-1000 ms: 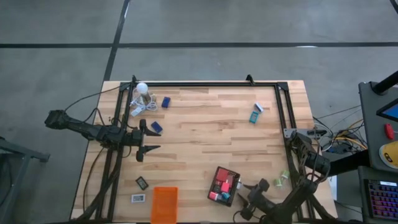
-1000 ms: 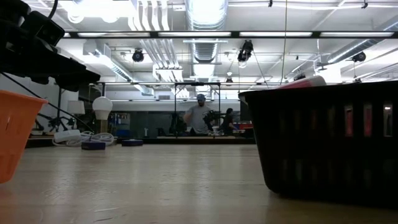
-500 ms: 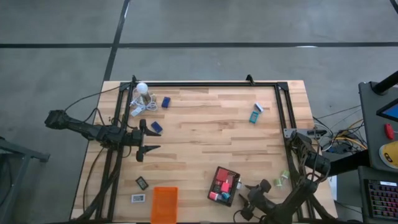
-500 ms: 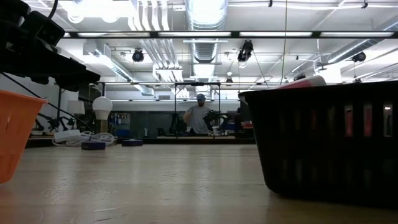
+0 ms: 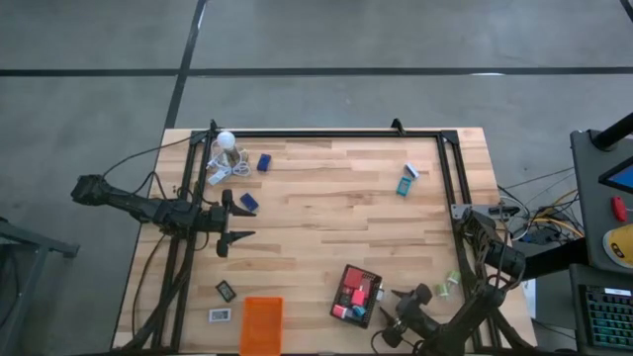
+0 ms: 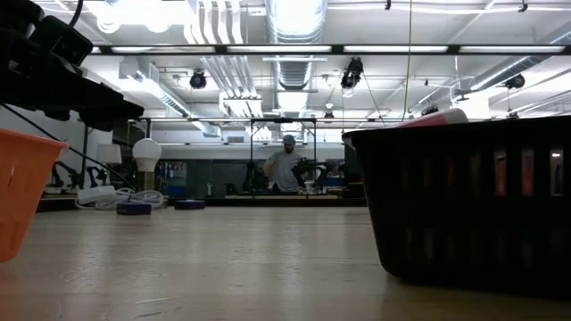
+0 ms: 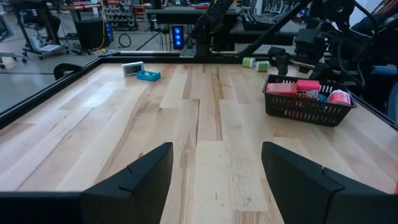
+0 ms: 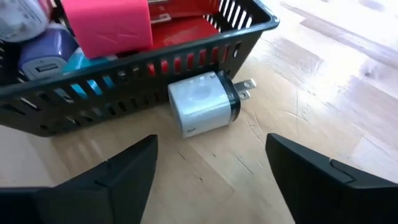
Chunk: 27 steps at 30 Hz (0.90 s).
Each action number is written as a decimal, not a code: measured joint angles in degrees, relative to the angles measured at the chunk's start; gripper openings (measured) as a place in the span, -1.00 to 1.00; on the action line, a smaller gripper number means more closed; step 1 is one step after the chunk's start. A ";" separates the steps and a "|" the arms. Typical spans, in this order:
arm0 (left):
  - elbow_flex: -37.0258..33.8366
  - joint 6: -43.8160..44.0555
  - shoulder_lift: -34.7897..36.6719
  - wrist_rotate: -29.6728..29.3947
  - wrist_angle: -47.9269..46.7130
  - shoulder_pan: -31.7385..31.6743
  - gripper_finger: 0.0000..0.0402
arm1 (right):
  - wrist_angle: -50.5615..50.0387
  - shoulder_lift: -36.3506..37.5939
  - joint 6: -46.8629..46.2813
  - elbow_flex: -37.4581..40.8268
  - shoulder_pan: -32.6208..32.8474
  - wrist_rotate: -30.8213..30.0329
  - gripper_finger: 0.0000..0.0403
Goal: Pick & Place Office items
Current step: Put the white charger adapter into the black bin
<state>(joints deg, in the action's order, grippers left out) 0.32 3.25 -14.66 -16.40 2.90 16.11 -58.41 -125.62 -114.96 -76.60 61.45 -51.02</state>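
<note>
Right gripper (image 5: 394,294) barely shifted beside black tray (image 5: 348,280)

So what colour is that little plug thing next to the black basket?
The plug is silvery white with a black end, clearest in the right wrist view.

We see the middle of the table (image 5: 336,222) bare. The black basket (image 5: 356,294) and a white plug adapter (image 8: 204,102) touching it block the way before the right gripper (image 5: 404,314).

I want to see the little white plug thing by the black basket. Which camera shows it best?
The right wrist view: the white plug adapter fills the middle, prongs showing, lying against the black basket, between the open right gripper fingers. The high view shows only a speck. The low and left wrist views don't show it.
</note>
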 joint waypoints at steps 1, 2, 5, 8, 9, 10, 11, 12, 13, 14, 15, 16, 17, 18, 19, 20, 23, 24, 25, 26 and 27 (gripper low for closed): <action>0.00 0.00 0.00 -0.01 0.01 0.01 0.26 | 0.04 0.00 0.12 0.00 0.02 -0.16 0.50; 0.00 0.00 0.00 0.00 0.01 0.00 0.26 | 0.02 0.00 0.64 0.00 0.02 -0.14 0.54; 0.00 -0.01 0.00 -0.01 0.01 -0.01 0.26 | 0.02 0.00 3.08 0.00 -0.11 -0.42 0.61; 0.00 0.01 0.00 -0.01 0.01 -0.01 0.26 | 0.04 -0.02 5.83 0.07 -0.30 -2.27 0.62; 0.00 0.01 0.00 0.01 0.01 0.00 0.26 | -0.02 -0.02 6.56 0.15 -0.35 -3.06 0.62; 0.00 0.00 0.00 -0.01 0.01 0.00 0.26 | -0.02 -0.02 7.07 0.29 -0.35 -3.44 0.62; 0.00 0.01 0.00 0.01 0.01 0.00 0.26 | -0.03 -0.02 7.30 0.47 -0.40 -3.52 0.62; 0.00 0.01 0.00 0.01 0.00 -0.01 0.26 | -0.02 -0.02 7.36 0.70 -0.48 -3.64 0.62; 0.00 0.01 0.00 0.00 0.01 -0.01 0.26 | -0.01 -0.02 7.35 0.92 -0.56 -3.64 0.62; 0.00 -0.01 0.00 0.01 0.01 -0.01 0.26 | 0.02 -0.02 7.35 1.08 -0.62 -3.65 0.62; 0.00 -0.01 0.00 -0.01 -0.01 -0.01 0.26 | 0.11 -0.02 7.36 1.22 -0.72 -3.70 0.62; 0.00 0.01 0.00 0.01 -0.01 0.01 0.26 | 0.13 -0.02 7.37 1.37 -0.83 -4.04 0.62; 0.00 -0.01 0.00 -0.01 0.00 -0.01 0.26 | 0.13 -0.02 7.38 1.53 -0.93 -4.47 0.62; -0.01 -0.01 0.00 0.01 -0.01 -0.01 0.26 | 0.15 -0.02 7.39 1.65 -1.00 -4.66 0.62; 0.00 0.01 0.00 0.01 0.00 0.01 0.26 | 0.14 -0.02 7.41 1.74 -1.25 -4.70 0.62; 0.00 0.01 0.00 0.01 0.00 0.00 0.26 | 0.17 -0.02 7.41 1.76 -1.33 -4.69 0.62; 0.00 0.01 0.00 0.00 -0.01 0.01 0.26 | 0.46 -0.02 7.59 1.77 -1.80 -4.73 0.62; 0.00 0.01 0.00 0.01 0.01 -0.01 0.26 | 0.66 -0.02 7.61 1.77 -1.94 -4.73 0.62; 0.00 0.01 0.00 0.01 0.01 0.00 0.26 | 0.78 -0.02 7.61 1.77 -2.10 -4.73 0.62; 0.00 -0.01 0.00 0.00 0.00 0.00 0.26 | 0.78 -0.02 7.61 1.77 -2.23 -4.73 0.62; 0.00 0.01 0.00 0.01 -0.01 0.00 0.26 | 0.98 -0.02 7.62 1.77 -2.37 -4.73 0.62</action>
<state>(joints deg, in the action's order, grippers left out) 0.32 3.27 -14.66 -16.39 2.90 16.11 -57.43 -125.64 -107.35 -74.83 59.08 -55.75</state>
